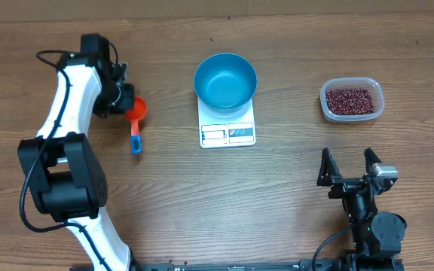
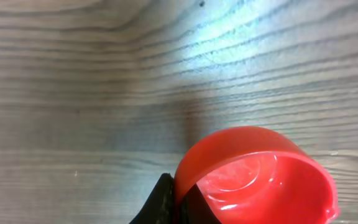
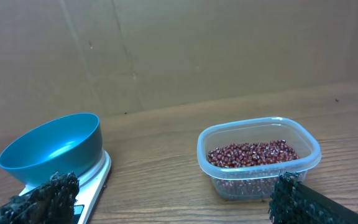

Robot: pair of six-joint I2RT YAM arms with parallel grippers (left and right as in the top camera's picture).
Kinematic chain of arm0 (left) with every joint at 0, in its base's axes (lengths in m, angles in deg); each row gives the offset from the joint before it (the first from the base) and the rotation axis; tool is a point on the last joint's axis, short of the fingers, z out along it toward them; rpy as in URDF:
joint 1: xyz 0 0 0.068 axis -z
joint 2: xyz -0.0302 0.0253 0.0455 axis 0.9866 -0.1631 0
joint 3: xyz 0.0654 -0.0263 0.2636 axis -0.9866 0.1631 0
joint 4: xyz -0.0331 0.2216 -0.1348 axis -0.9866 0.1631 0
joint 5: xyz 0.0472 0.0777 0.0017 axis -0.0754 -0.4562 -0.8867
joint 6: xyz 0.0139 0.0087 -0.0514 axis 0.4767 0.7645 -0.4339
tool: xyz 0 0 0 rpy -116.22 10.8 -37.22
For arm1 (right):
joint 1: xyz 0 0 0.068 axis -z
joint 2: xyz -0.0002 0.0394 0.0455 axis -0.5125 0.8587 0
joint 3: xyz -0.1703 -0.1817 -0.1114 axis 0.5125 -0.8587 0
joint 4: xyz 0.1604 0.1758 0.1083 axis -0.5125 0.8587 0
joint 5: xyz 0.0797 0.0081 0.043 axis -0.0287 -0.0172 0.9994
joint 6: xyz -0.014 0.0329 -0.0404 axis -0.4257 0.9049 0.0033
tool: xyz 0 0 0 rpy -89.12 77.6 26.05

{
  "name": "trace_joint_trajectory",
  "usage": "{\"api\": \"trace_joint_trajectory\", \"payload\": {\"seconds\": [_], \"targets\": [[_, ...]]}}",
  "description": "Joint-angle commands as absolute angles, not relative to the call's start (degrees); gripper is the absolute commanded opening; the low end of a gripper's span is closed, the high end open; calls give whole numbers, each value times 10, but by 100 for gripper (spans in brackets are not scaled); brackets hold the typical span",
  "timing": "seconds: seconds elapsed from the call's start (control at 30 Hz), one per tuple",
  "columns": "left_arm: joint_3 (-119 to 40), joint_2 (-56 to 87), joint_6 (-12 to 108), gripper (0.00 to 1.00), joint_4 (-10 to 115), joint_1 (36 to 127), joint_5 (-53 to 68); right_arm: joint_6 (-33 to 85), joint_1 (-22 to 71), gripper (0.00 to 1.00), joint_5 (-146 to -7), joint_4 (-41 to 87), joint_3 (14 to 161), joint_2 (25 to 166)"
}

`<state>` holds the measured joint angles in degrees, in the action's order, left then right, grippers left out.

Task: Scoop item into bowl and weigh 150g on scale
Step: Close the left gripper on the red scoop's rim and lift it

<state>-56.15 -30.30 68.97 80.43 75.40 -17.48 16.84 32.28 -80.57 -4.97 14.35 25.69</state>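
A red scoop cup (image 2: 260,174) fills the lower right, its glossy inside facing the camera, above a wood-grain table (image 2: 104,74). A black finger (image 2: 161,200) presses its near rim at the bottom edge

no readable text anywhere, scale (image 1: 227,134) display window (image 1: 214,135) blank or too small to read, printed patch (image 1: 240,132) beside it illegible, no brand or number

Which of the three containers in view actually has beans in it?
The clear plastic tub at the far right holds the beans; the blue bowl on the scale and the red scoop are both empty.
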Motion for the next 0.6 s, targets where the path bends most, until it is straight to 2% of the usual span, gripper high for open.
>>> {"api": "trace_joint_trajectory", "payload": {"seconds": [0.0, 0.1, 0.17, 0.23, 0.57], "targets": [[-613, -307, 556, 4, 838, 758, -177, 166, 321, 100, -811, -51, 137, 251], [-631, -306, 423, 4, 877, 758, -176, 166, 321, 100, -811, -51, 137, 251], [-633, -306, 287, 4, 908, 758, -176, 166, 321, 100, -811, -51, 137, 251], [-633, -306, 215, 4, 928, 758, -176, 166, 321, 100, -811, -51, 137, 251], [-633, -305, 132, 4, 989, 805, -208, 166, 321, 100, -811, -51, 137, 251]]}}
